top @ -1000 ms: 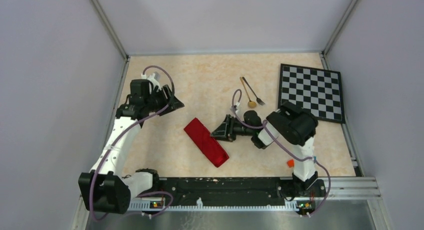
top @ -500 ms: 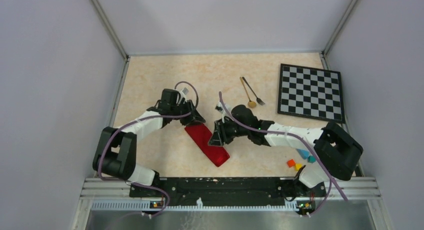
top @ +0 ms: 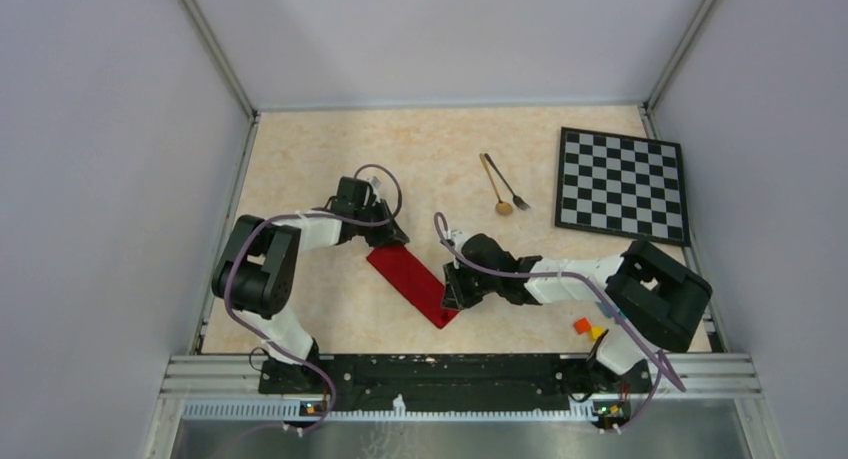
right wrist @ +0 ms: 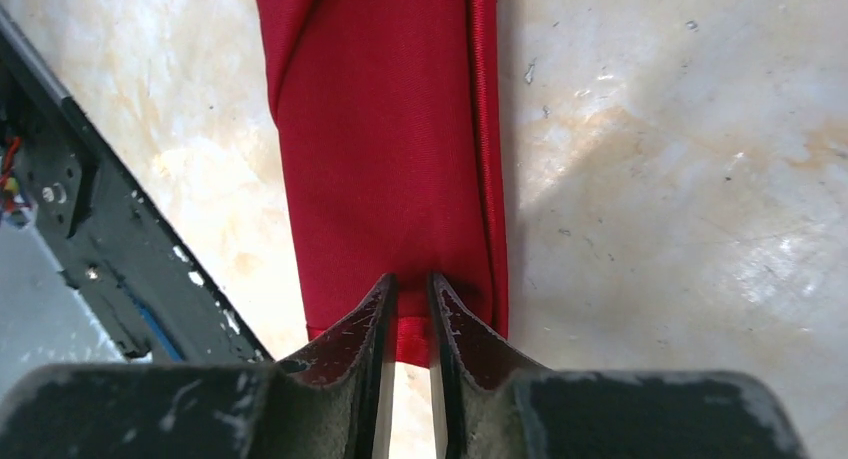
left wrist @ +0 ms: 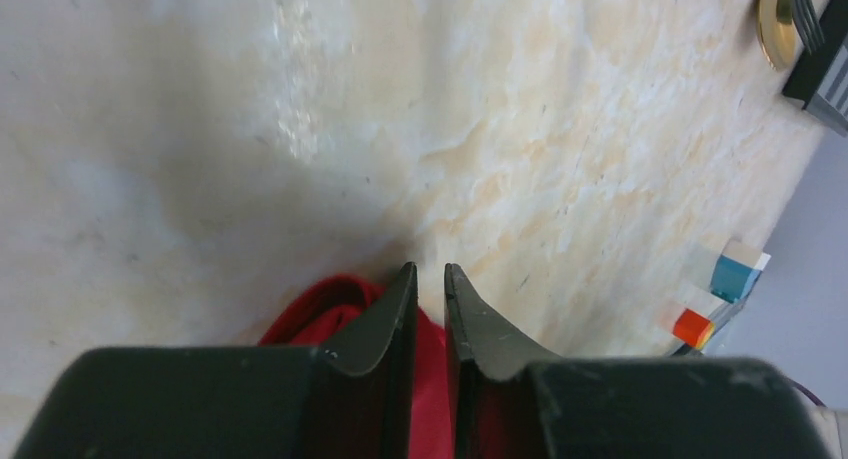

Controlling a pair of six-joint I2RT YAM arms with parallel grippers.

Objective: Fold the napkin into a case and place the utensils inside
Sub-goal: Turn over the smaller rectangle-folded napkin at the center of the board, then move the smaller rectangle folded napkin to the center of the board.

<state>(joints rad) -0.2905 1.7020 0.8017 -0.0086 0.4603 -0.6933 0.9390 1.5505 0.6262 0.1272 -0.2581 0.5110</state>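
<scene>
Arms have both closed in on the case (top: 415,284), lying mid-tabletop (top: 300,159): left end effector (left wrist: 428,269) pinches its far end, right end effector (right wrist: 410,277) its near end, fingers nearly together. We judge folding done, opening next; utensils (top: 504,208) wait untouched, far right

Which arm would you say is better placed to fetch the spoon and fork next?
Right, probably: the spoon and fork lie beside the checkered board, on that arm's side. The left gripper, at the napkin's far end, would have to reach across.
</scene>
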